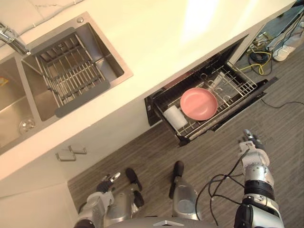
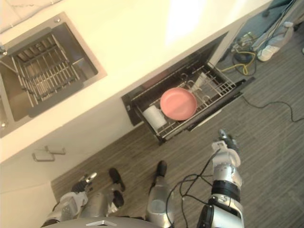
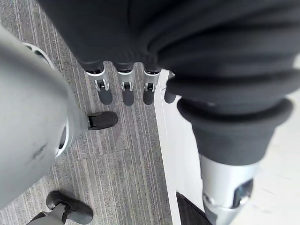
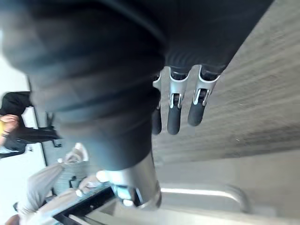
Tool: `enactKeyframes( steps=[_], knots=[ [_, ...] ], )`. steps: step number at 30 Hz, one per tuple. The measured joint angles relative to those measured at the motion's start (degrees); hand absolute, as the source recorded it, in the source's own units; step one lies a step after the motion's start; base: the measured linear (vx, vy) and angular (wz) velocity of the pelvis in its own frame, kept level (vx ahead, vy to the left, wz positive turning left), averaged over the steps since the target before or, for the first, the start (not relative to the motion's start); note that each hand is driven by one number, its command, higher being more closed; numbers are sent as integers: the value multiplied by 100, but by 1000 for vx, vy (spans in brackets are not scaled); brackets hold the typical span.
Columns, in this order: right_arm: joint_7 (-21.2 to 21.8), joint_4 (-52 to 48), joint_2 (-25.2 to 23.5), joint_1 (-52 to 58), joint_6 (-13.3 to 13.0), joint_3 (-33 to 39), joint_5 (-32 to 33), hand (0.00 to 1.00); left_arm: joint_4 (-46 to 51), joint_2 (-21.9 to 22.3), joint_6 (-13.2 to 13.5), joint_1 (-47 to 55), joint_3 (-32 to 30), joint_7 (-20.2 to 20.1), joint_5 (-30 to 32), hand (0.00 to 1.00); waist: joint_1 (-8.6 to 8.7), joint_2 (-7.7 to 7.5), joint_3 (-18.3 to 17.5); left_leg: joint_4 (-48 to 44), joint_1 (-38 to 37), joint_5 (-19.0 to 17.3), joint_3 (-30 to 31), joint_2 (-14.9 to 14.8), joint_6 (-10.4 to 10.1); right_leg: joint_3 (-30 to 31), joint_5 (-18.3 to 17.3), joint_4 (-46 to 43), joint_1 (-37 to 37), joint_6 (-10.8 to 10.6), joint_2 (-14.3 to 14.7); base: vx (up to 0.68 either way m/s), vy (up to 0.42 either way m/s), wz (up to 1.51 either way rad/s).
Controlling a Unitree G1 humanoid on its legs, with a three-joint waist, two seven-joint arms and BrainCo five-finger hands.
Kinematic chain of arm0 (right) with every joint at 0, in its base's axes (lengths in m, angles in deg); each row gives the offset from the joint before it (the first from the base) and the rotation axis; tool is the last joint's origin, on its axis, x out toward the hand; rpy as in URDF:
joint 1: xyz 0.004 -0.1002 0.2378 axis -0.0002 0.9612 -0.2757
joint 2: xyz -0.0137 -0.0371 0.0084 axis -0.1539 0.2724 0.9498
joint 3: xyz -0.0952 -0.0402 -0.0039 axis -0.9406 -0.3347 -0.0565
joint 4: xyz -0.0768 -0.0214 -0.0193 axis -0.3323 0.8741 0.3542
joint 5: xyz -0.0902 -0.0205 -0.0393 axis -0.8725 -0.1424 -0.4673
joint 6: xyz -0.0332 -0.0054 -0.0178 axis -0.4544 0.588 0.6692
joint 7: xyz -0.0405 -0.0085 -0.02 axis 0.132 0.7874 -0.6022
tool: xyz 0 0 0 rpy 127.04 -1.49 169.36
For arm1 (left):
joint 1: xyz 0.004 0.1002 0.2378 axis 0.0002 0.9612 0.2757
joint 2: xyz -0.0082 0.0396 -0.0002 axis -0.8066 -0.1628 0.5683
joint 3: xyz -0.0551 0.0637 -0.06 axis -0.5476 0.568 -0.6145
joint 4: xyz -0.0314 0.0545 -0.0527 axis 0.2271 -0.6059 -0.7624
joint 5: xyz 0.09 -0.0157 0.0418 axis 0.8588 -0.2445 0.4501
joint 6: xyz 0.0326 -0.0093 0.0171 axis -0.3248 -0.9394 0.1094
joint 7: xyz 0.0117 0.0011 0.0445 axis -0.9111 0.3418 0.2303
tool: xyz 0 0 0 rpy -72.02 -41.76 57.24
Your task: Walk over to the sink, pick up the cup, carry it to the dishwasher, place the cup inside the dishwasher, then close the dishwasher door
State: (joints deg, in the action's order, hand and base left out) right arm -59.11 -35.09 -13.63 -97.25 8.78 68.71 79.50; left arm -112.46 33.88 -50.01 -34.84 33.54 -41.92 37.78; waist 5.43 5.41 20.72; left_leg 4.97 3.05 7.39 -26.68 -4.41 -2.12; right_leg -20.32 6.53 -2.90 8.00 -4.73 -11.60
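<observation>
Cup (image 1: 174,117) on its side in pulled-out dishwasher rack (image 1: 239,86), touching pink plate (image 1: 198,103). Left hand (image 1: 108,180), right hand (image 1: 251,142) low over floor — fingers straight, both empty.

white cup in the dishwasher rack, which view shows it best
The left eye view: the white cup sits in the rack beside the pink plate, whole and unblocked. The right eye view shows it much the same. The wrist views face the floor.
</observation>
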Motion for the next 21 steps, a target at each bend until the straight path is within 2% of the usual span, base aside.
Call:
enactKeyframes(
  steps=[6, 10, 15, 17, 19, 21],
  knots=[
    [702, 145, -95, -144, 292, -367, 98, 100, 7, -4, -86, 11, 6, -2, -2, 0, -62, 5, -3, 0, 30, -1, 76, 16, 2, -78, -21, -26, -7, -11, -28, 10, -13, 6],
    [1003, 447, 27, -266, 500, -750, 76, 100, 8, -3, -91, 9, 22, -3, -7, 0, -55, 8, -3, 0, 69, 8, 141, 18, 2, -114, -23, -50, 12, -9, -29, 10, -26, 5],
    [1118, 681, 96, -275, 633, -965, -220, 100, 25, 0, -107, 9, 60, -1, -12, 0, -73, 27, 4, -1, 100, 42, 329, 46, 19, -269, -154, -335, 34, -17, -121, 4, -1, 20],
    [1130, 722, 285, -387, 736, -1114, -449, 100, 62, 2, -113, 17, 62, -2, -42, 0, -110, 42, 13, -2, 123, 49, 357, 94, 25, -273, -258, -580, 157, -30, -220, -31, 18, 9],
    [1147, 994, 542, -718, 833, -1217, -739, 100, 190, 22, -111, 8, 60, -6, -109, 0, -109, 129, 64, -1, 207, 104, 489, 142, 74, -375, -328, -768, 238, -30, -322, -58, 17, 26],
    [1148, 1169, 741, -934, 880, -1422, -960, 100, 213, 43, -108, 11, 62, -11, -135, 0, -147, 202, 105, -1, 222, 138, 620, 172, 36, -452, -441, -923, 243, -47, -393, -67, 0, 32]
  ],
)
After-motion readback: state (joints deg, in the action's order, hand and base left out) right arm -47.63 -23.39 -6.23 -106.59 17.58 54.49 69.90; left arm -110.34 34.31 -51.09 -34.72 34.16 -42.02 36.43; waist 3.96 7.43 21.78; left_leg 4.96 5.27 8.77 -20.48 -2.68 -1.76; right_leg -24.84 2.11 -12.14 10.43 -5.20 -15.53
